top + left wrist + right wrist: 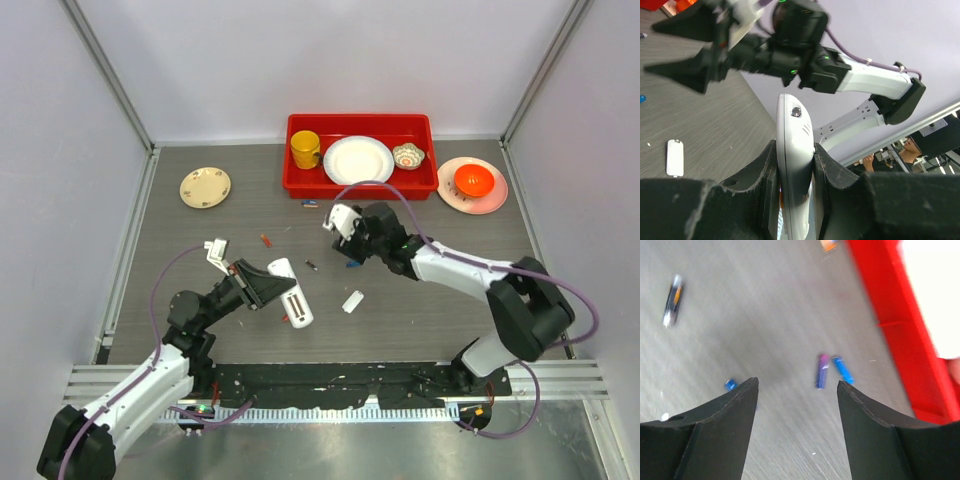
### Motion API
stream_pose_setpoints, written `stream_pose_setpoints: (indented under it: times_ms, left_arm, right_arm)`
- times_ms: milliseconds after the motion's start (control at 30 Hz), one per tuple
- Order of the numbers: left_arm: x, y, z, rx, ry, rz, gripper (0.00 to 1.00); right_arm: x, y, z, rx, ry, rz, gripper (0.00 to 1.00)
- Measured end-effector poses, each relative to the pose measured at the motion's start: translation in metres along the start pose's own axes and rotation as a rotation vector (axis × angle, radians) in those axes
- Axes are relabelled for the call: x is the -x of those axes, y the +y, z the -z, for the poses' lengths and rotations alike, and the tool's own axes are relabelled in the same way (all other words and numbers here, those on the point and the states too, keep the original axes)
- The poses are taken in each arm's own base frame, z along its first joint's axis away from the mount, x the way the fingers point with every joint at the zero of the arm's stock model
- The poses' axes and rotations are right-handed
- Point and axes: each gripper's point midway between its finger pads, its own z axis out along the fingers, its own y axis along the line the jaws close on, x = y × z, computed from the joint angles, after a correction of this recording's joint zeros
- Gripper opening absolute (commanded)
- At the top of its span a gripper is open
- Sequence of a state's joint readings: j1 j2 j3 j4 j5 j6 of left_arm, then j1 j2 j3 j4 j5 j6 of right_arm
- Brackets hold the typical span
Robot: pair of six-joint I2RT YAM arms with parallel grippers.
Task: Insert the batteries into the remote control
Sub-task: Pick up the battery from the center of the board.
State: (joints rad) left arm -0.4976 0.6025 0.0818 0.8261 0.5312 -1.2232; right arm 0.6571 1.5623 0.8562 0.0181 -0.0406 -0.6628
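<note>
Toward the left of the tabletop's near edge, clamped edgewise in the left gripper (795,165), fingers shut tight on its two broad faces: remote control (794,125), held roughly level; probably light, stiff, slick plastic (apt to twist in the grip if pushed off-centre), so best loaded with pressure in line with the clamp. Over mid-tabletop, right gripper (797,385) spread wide, holding nothing; beneath it, batteries (672,300) lying flat and scattered; purple battery (821,371) and blue battery (842,369) just beside each other toward the far edge. Tiny, hard, round, likely to roll; best pinched across mid-barrel, jaws square to the length. Red tray (900,315) wall close beyond that pair, so little room there; bare tabletop on the other sides; white plate (353,301) beyond that wall, inside the tray.
</note>
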Motion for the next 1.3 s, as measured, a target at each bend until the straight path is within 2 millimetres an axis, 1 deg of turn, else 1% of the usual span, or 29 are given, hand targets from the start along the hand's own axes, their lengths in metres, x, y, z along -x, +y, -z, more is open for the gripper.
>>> stream_pose_setpoints:
  times_ms: [33,100,133,167,200,233,300,333,367,433,500,567,633,700,867,1000,1067,1267,1300]
  left_arm:
    - [0.0,0.0,0.0,0.003,-0.001,0.001,0.01]
    - [0.001,0.002,0.0,0.008,-0.006,0.003,0.0]
    - [0.002,0.003,0.0,0.014,-0.012,0.004,0.0]
    - [0.002,0.004,0.0,0.018,-0.016,0.006,0.01]
    - [0.003,0.005,0.0,0.023,-0.021,0.008,0.0]
    - [0.003,0.007,0.0,0.03,-0.026,0.011,0.0]
    - [0.002,0.013,0.0,0.05,-0.03,0.021,0.01]
    - [0.003,0.015,0.0,0.057,-0.032,0.025,0.0]
    - [0.002,0.017,-0.001,0.066,-0.032,0.031,0.0]
    - [0.002,0.021,-0.001,0.079,-0.032,0.038,0.0]
    - [0.0,0.026,-0.001,0.098,-0.027,0.048,0.0]
    - [-0.001,0.029,-0.001,0.107,-0.025,0.054,0.0]
    - [-0.002,0.03,-0.001,0.111,-0.025,0.056,0.0]
    - [-0.002,0.031,-0.001,0.116,-0.027,0.057,0.0]
    - [-0.002,0.034,0.0,0.127,-0.027,0.062,0.0]
    - [-0.004,0.037,0.001,0.142,-0.025,0.066,0.0]
    - [-0.004,0.038,0.001,0.148,-0.025,0.068,0.0]
    - [-0.005,0.04,0.002,0.157,-0.022,0.073,0.0]
    - [-0.005,0.04,0.002,0.157,-0.021,0.073,0.0]
  right_arm:
    - [0.011,-0.012,0.009,-0.061,-0.031,-0.07,0.54]
    - [0.031,-0.038,0.027,-0.186,-0.086,-0.232,0.29]
    - [0.04,-0.05,0.036,-0.241,-0.111,-0.354,0.24]
    - [0.048,-0.061,0.042,-0.281,-0.134,-0.478,0.23]
    - [0.053,-0.069,0.046,-0.297,-0.154,-0.57,0.29]
    - [0.057,-0.078,0.049,-0.304,-0.167,-0.682,0.48]
    - [0.057,-0.088,0.051,-0.317,-0.191,-0.879,0.66]
    - [0.051,-0.088,0.05,-0.327,-0.188,-0.957,0.81]
    - [0.043,-0.082,0.047,-0.334,-0.176,-1.024,0.85]
    - [0.029,-0.055,0.039,-0.32,-0.111,-1.096,0.86]
    - [0.018,-0.018,0.03,-0.295,-0.013,-1.118,0.87]
    - [0.015,0.009,0.021,-0.276,0.048,-1.116,0.88]
    - [0.011,0.028,0.014,-0.264,0.09,-1.116,0.88]
    - [0.003,0.035,0.01,-0.278,0.122,-1.129,0.88]
    - [-0.022,0.039,0.0,-0.352,0.196,-1.15,0.86]
    - [-0.039,0.048,-0.007,-0.377,0.256,-1.149,0.82]
    - [-0.044,0.05,-0.01,-0.38,0.273,-1.145,0.81]
    - [-0.043,0.049,-0.012,-0.386,0.271,-1.142,0.77]
    - [-0.043,0.049,-0.012,-0.385,0.272,-1.139,0.75]
